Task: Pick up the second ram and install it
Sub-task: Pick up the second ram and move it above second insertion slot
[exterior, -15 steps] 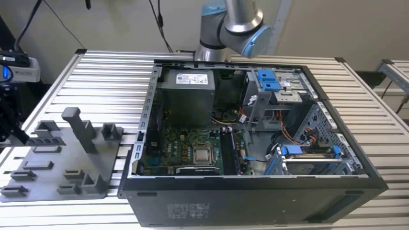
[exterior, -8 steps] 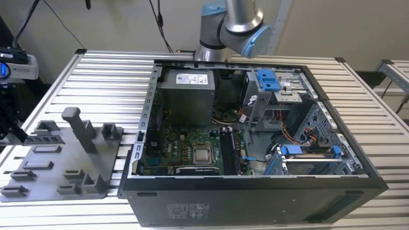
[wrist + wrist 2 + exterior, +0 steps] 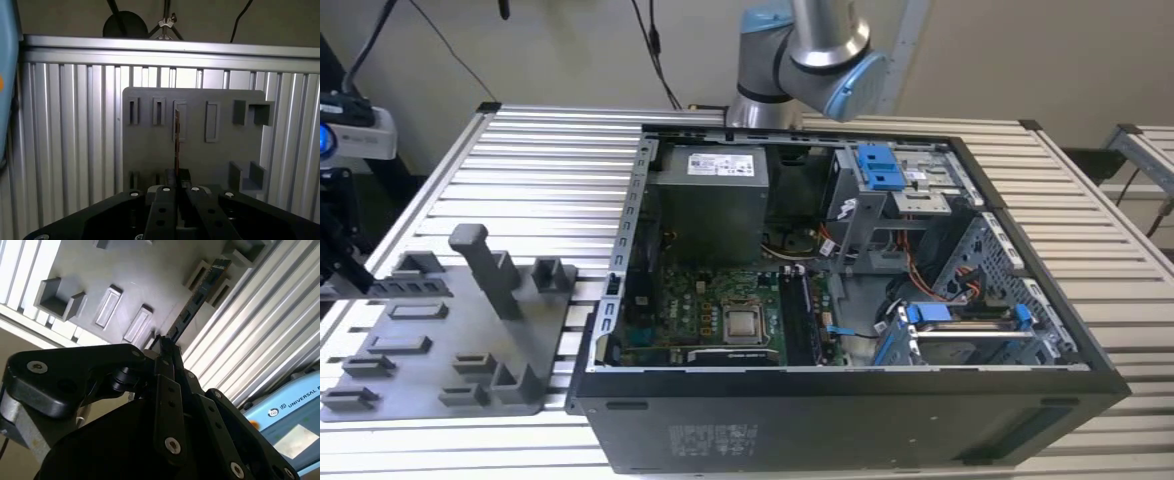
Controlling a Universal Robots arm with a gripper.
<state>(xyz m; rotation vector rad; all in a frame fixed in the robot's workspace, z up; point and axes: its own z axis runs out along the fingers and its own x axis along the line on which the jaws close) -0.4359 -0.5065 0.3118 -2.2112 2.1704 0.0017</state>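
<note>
The second ram (image 3: 177, 142) is a thin dark board seen edge-on, held roughly level in my fingertips above the grey fixture plate (image 3: 150, 150). In the second wrist view the ram (image 3: 197, 302) shows as a long dark strip reaching over a raised holder. My gripper (image 3: 177, 176) is shut on its near end, also seen in the second wrist view (image 3: 162, 342). The far end is above the plate, not inside a slot. In the exterior view my gripper (image 3: 339, 250) hangs at the left edge over the plate's (image 3: 440, 350) back corner.
An open computer case (image 3: 854, 400) lies on the ribbed aluminium table (image 3: 547, 160), right of the plate. Inside are the motherboard with the silver processor chip (image 3: 744, 322), long memory slots (image 3: 797, 315) beside it, and blue clips (image 3: 881, 165). A tall grey post (image 3: 487, 265) rises from the plate.
</note>
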